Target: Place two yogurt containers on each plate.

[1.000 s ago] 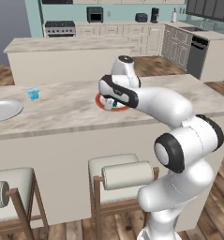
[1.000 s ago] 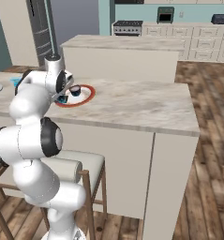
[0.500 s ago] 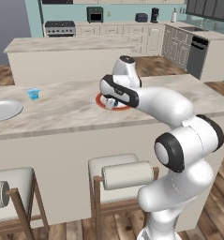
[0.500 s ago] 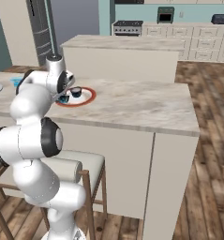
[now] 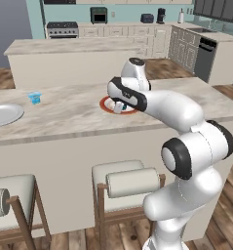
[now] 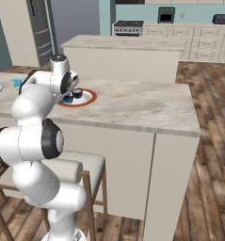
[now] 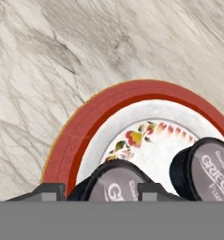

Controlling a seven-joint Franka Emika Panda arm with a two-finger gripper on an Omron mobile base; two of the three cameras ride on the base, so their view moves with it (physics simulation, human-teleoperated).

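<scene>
The tool is seen part-open astride a dark yogurt cup on the red-rimmed plate; a grip cannot be told. The second dark cup stands just right.

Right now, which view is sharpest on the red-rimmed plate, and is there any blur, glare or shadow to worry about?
Hand view: sharpest; the red-rimmed plate and its floral print read crisply, lid lettering on the yogurt containers is slightly soft, no glare. Left base view: plate small, mostly hidden behind the arm, lighting flat. Right base view: plate small but visible, even light, faint shadows, no blur.
</scene>
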